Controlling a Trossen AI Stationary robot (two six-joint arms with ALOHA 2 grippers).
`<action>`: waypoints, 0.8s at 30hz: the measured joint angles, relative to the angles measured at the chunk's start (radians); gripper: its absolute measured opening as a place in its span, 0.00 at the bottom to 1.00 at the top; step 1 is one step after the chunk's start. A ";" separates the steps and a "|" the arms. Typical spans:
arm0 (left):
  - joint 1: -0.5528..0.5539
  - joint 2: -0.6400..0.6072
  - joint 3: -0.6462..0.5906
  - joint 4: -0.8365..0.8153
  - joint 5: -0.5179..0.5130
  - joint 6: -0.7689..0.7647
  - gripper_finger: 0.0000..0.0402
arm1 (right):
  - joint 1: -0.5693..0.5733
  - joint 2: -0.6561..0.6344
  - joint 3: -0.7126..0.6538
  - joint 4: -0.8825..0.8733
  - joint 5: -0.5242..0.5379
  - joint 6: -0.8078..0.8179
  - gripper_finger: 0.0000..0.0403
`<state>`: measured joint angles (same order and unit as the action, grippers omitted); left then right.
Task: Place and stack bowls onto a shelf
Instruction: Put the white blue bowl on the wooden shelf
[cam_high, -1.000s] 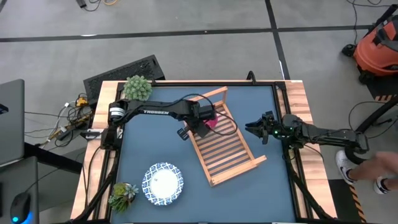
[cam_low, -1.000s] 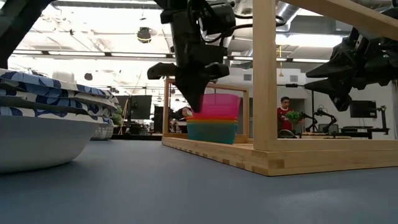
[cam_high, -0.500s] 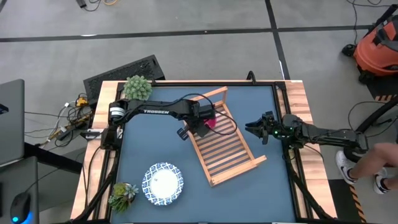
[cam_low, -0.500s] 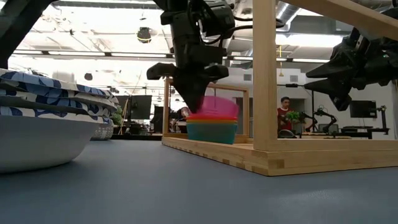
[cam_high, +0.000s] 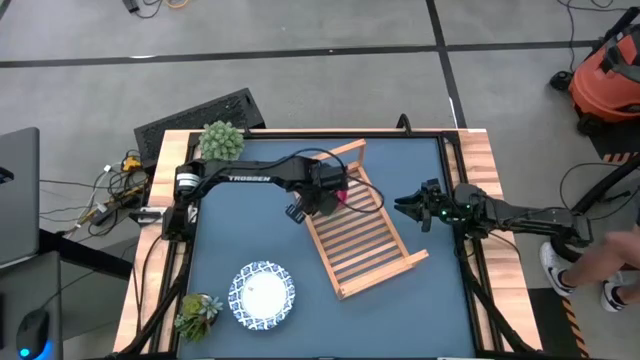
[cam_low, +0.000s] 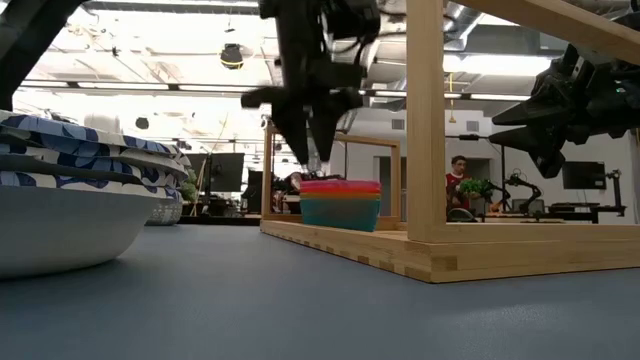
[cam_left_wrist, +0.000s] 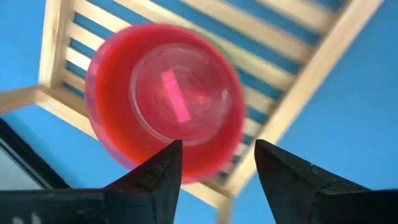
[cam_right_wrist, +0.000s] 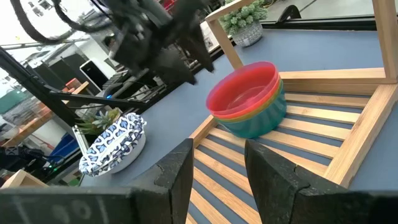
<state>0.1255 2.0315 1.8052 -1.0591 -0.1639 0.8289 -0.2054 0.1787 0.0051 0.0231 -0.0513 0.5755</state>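
Observation:
A stack of nested bowls (cam_low: 340, 204), the pink one (cam_left_wrist: 165, 99) on top and a teal one at the bottom, stands on the far left end of the wooden shelf (cam_high: 365, 240). My left gripper (cam_left_wrist: 217, 149) hangs open just above the stack, fingers pointing down and clear of the rim in the low view (cam_low: 315, 160). My right gripper (cam_high: 413, 212) hovers open beside the shelf's right side, looking at the stack (cam_right_wrist: 249, 102). Several white dishes with blue patterns (cam_high: 262, 295) sit stacked at the near left of the table.
A potted plant (cam_high: 221, 140) stands at the far left corner and a smaller one (cam_high: 197, 312) at the near left corner, beside the dishes. The shelf lies slanted across the table's middle, with raised end rails (cam_low: 425, 120). A person's shoes show off the table's right side.
My left gripper has opened and let go of the pink bowl, which has dropped from a tilted hold down into the stack and now sits level on top. The gripper has then risen a little above the stack.

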 joint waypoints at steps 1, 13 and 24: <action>-0.002 0.000 0.031 -0.042 0.014 -0.042 0.48 | 0.000 0.000 0.000 0.000 0.000 0.000 0.42; -0.080 -0.057 0.192 -0.436 0.500 -0.705 0.48 | 0.000 0.000 0.000 0.000 0.000 0.000 0.42; -0.389 -0.366 -0.196 -0.145 0.192 -1.189 0.48 | 0.000 0.000 0.000 0.000 0.000 -0.026 0.42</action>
<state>-0.2632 1.6656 1.6097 -1.2045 0.0284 -0.3602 -0.2054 0.1787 0.0050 0.0226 -0.0517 0.5499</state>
